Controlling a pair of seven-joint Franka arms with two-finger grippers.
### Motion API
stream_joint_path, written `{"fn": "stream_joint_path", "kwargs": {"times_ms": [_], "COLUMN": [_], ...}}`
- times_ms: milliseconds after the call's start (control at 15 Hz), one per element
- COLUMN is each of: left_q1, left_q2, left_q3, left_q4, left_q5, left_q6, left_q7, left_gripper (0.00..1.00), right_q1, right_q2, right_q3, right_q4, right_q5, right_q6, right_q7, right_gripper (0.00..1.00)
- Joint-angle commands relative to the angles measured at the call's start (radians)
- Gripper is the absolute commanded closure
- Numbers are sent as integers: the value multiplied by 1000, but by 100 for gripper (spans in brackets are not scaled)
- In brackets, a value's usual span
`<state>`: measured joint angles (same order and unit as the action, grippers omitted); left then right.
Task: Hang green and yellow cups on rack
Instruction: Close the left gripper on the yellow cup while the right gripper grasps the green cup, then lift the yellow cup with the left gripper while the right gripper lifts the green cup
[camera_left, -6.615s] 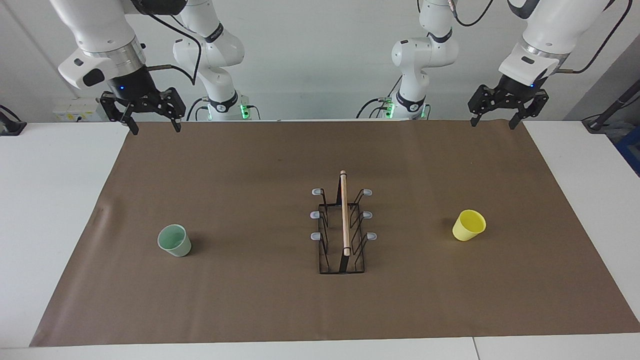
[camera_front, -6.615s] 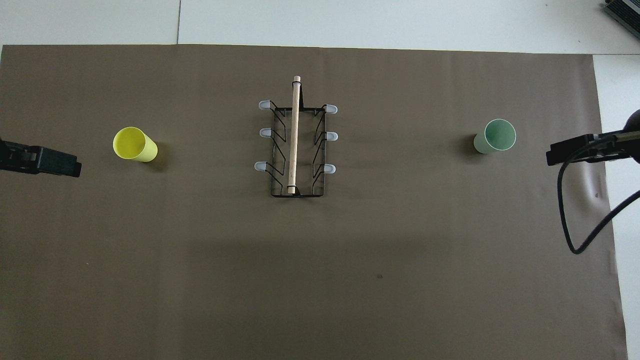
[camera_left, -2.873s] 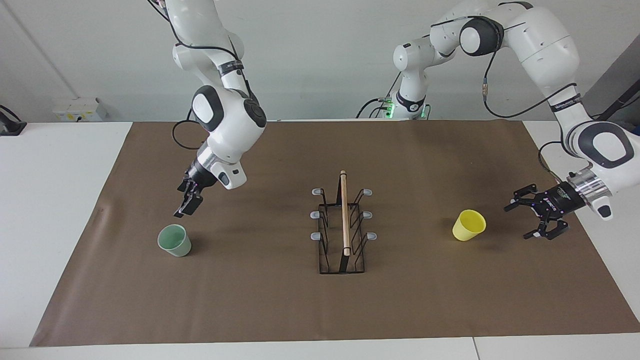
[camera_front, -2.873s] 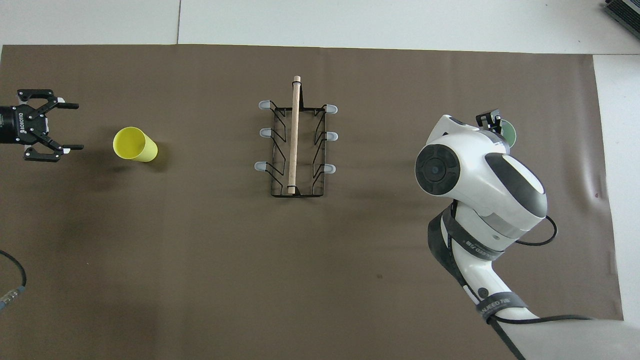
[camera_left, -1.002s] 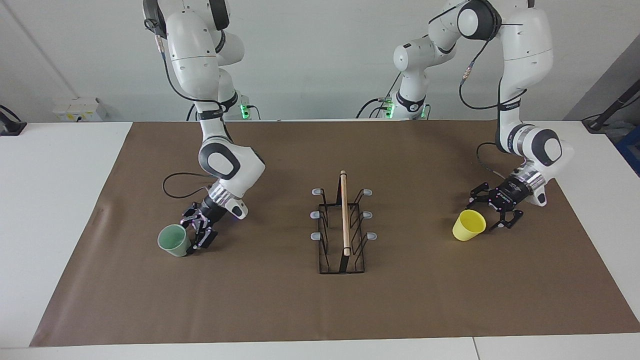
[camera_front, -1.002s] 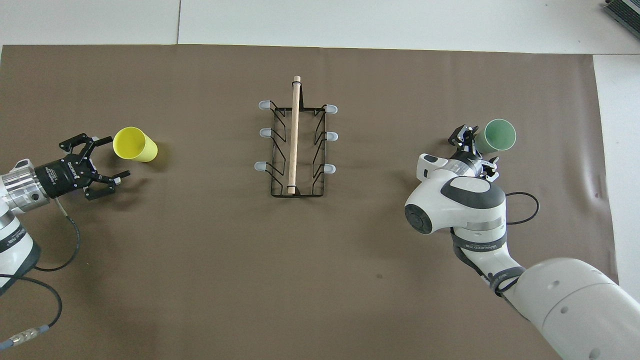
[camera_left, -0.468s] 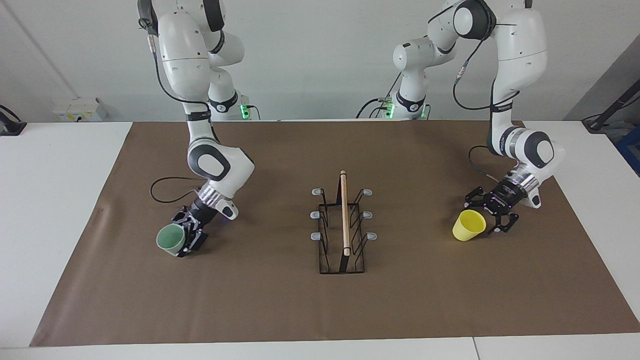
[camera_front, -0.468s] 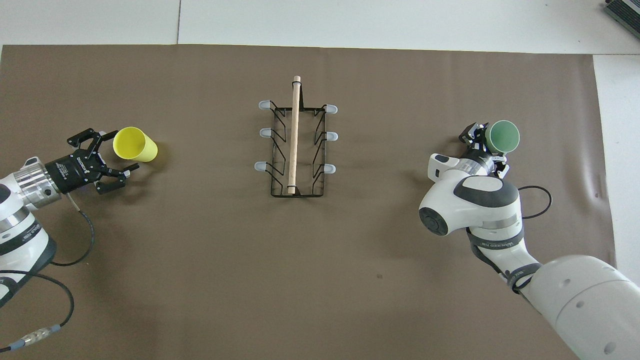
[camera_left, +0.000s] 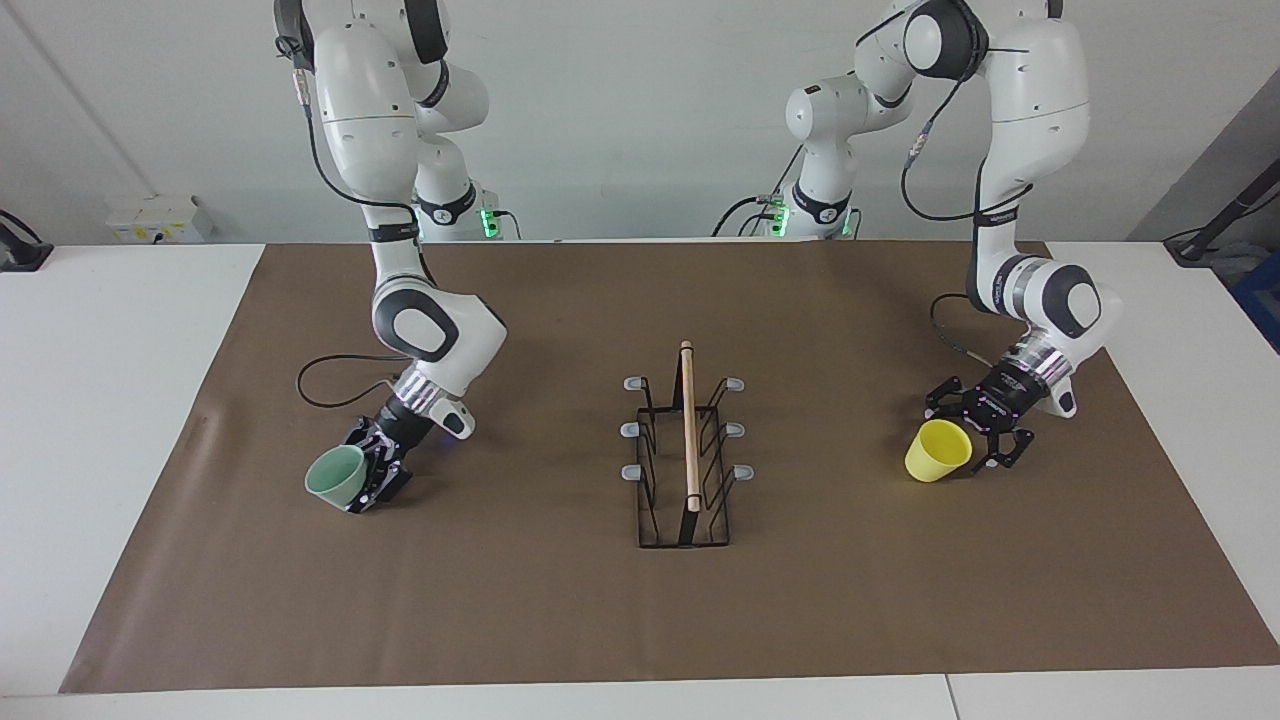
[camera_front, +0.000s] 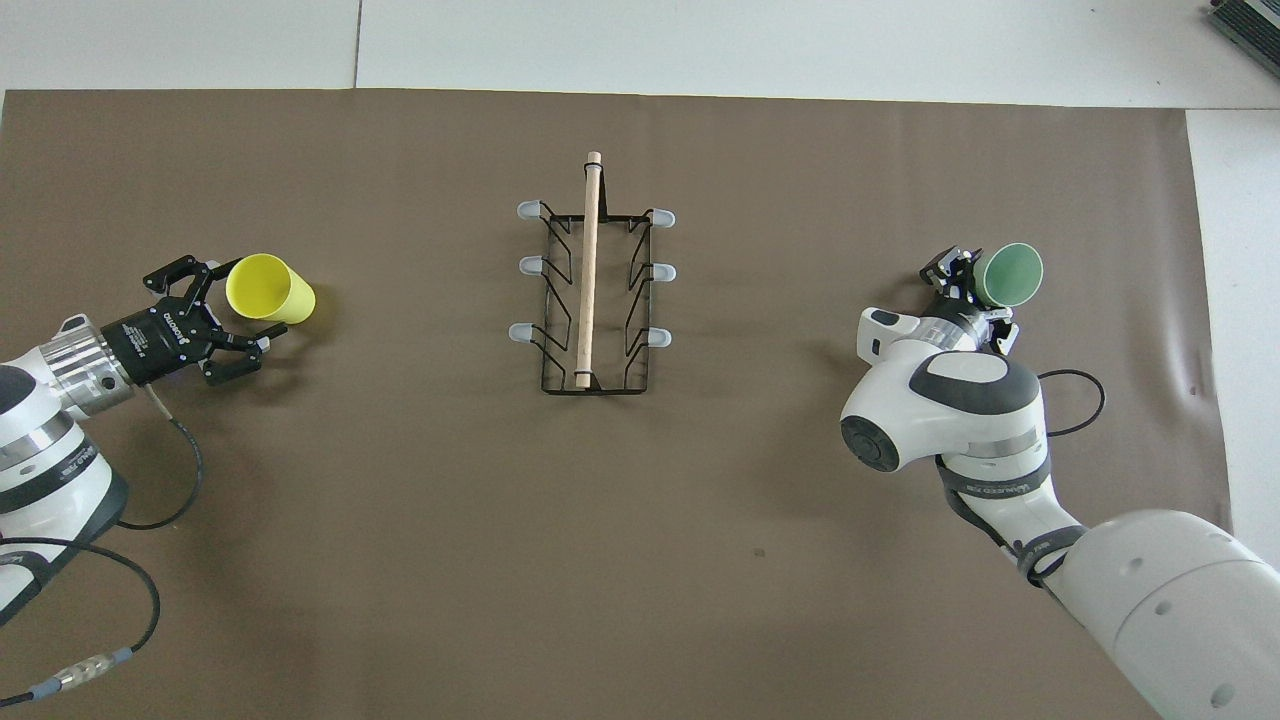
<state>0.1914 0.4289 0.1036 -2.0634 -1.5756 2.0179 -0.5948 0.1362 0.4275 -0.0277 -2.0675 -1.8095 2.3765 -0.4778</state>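
Note:
The pale green cup (camera_left: 335, 473) is tilted, its mouth turned toward the right arm's end of the table. My right gripper (camera_left: 360, 482) is shut on its side; both show in the overhead view, cup (camera_front: 1012, 273) and gripper (camera_front: 968, 283). The yellow cup (camera_left: 938, 450) stands on the brown mat toward the left arm's end. My left gripper (camera_left: 968, 436) is open and low, with a finger on each side of the cup's lower part; in the overhead view it (camera_front: 238, 304) sits beside the cup (camera_front: 268, 288). The black wire rack (camera_left: 688, 450) with its wooden rod stands mid-mat, prongs bare.
A brown mat (camera_left: 560, 620) covers most of the white table. The right arm's cable (camera_left: 330, 385) loops on the mat near the green cup. The left arm's cable (camera_front: 170, 470) trails on the mat near its wrist.
My right gripper has closed on the green cup and tipped it a little toward the right arm's end. My left gripper has slid in until its fingers flank the yellow cup.

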Motion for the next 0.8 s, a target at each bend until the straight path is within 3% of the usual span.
{"fn": "stream_joint_path", "kwargs": {"times_ms": [0,200,401,735], "left_q1": [-26,-35,-44,-56], "left_q2": [-19,-16,-15,-9], "left_q3": [5,5,5,5], "left_q4": [-30,-38,-38,-38], "left_q5": [-47,-70,-80,-101], "left_q6": [33,44,47,62], "left_q7": [27,55,58,69], "left_gripper": [0,0,0,0], "right_q1": [-82,-135,-173,-162], "right_q2": [-59,-78,-102,-133], "right_q3": [8,8,8,11], "right_q4": [-6,0,0,-16], "right_q5": [30,71,202,326], "right_q6": [155,265,369,380], "right_q7": [-28,-39,-38,-39], "right_gripper": [100,100,100,100]}}
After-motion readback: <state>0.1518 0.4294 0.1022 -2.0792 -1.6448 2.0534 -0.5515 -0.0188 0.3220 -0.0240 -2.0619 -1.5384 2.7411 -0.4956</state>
